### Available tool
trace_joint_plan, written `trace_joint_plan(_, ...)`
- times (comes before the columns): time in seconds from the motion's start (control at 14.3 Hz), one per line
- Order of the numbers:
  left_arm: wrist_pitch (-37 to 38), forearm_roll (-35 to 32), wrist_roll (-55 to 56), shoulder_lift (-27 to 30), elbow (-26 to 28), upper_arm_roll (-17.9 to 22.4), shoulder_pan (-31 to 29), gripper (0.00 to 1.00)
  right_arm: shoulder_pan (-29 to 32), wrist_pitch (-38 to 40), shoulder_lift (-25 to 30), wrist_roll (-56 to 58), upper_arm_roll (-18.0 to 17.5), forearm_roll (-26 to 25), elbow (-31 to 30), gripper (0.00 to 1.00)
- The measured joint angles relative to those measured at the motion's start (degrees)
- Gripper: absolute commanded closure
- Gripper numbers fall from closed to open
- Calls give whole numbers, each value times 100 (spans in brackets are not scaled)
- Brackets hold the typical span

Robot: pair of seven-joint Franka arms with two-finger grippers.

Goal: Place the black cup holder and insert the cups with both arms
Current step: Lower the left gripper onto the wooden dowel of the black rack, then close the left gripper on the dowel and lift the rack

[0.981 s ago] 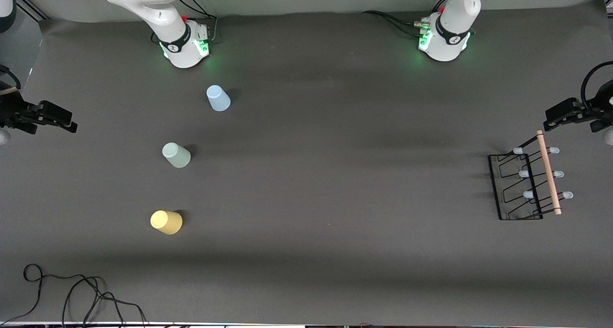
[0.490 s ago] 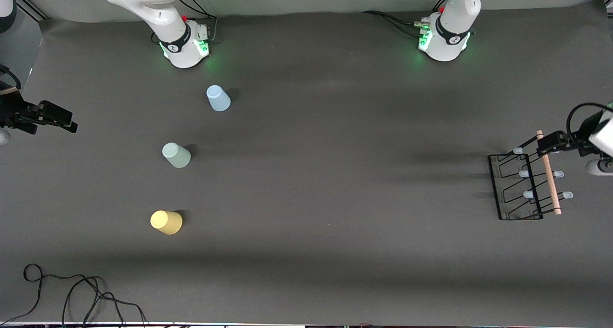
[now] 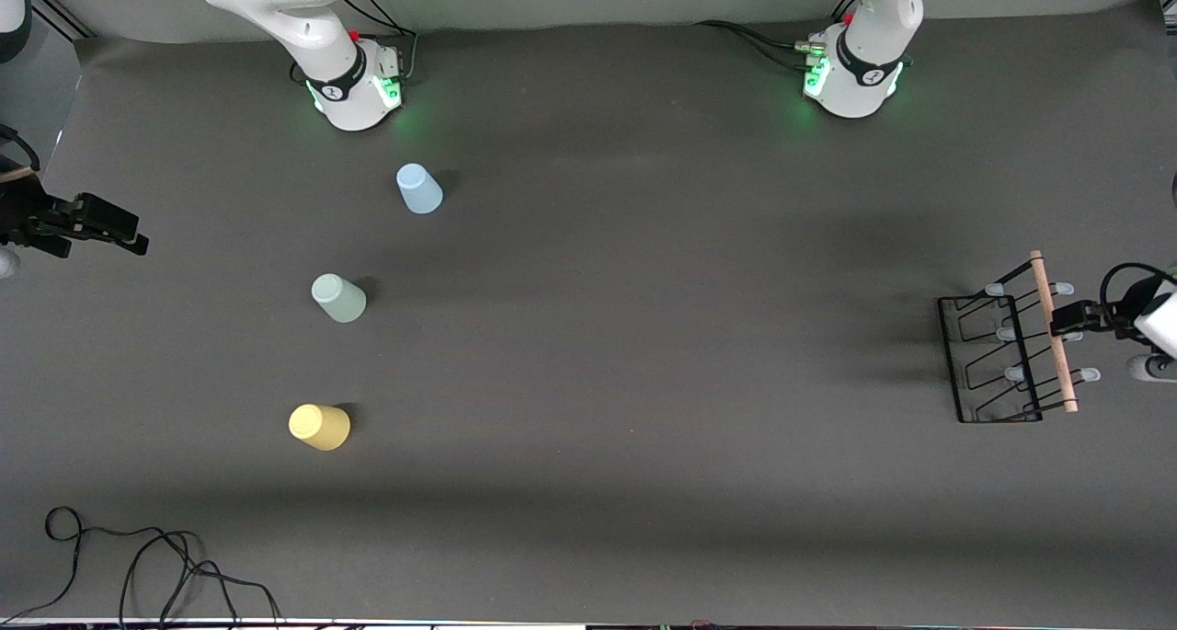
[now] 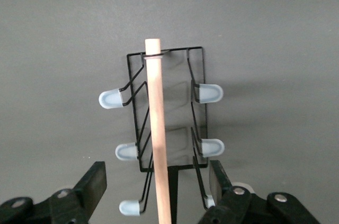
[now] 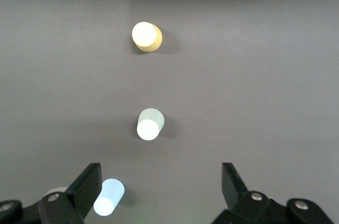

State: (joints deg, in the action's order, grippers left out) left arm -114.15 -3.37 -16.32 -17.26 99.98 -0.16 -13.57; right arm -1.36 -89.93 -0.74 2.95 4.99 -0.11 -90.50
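Front view: the left gripper [image 3: 1071,318], fingers spread, has slid along the black cup holder [image 3: 1007,354]; the right gripper [image 3: 110,225] waits, spread.

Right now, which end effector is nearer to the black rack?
Left. The left end effector hangs open over the rack, astride its wooden handle. The right end effector waits open at the table's edge, near the cups.

Black cup holder [image 3: 998,359] upright; three cups [image 3: 338,298] upside down, well apart.
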Motion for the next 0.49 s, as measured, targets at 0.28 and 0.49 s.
trace_joint_plan(0.28, -52, -24, -35, -236, 1, -21, -7, 42, 0, -5, 0, 0, 0, 0, 0, 0)
trace_joint_plan(0.49, -53, -64, -39, -438, 5, -31, -5, 68, 0, -5, 0, 0, 0, 0, 0, 0)
